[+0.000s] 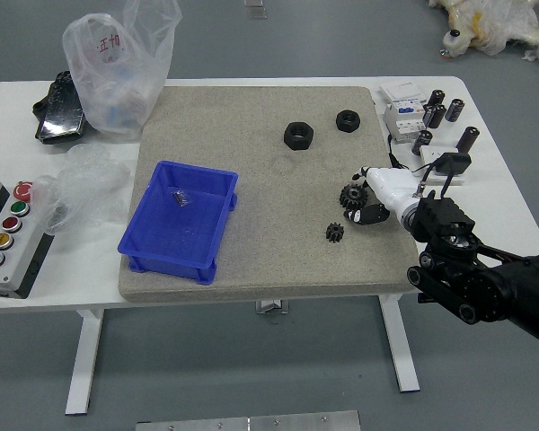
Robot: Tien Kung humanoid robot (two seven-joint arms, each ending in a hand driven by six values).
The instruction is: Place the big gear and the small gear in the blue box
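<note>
- At right, the right hand (401, 192) has fingers spread around the big gear (352, 197), probably to pinch it
- Small gear (335, 233) lies just below
- Blue box (172, 266), centre-left, should receive both

We find the right hand (397, 192) smooth and white over its back, with a black forearm (490, 285) behind it that shows glossy highlights. Just at the hand, the big gear (353, 196) looks like dark metal, mostly matt; the small gear (335, 233), nearer us than the hand, reads alike. Beneath the hand we note a greyish-beige mat (283, 256), cloth-like, matt and slightly rough. Well to the hand's left, the blue box (175, 235) appears smooth plastic with a soft sheen. Beyond the box from the hand, we record a glossy, wrinkled, translucent plastic bag (117, 76).
</note>
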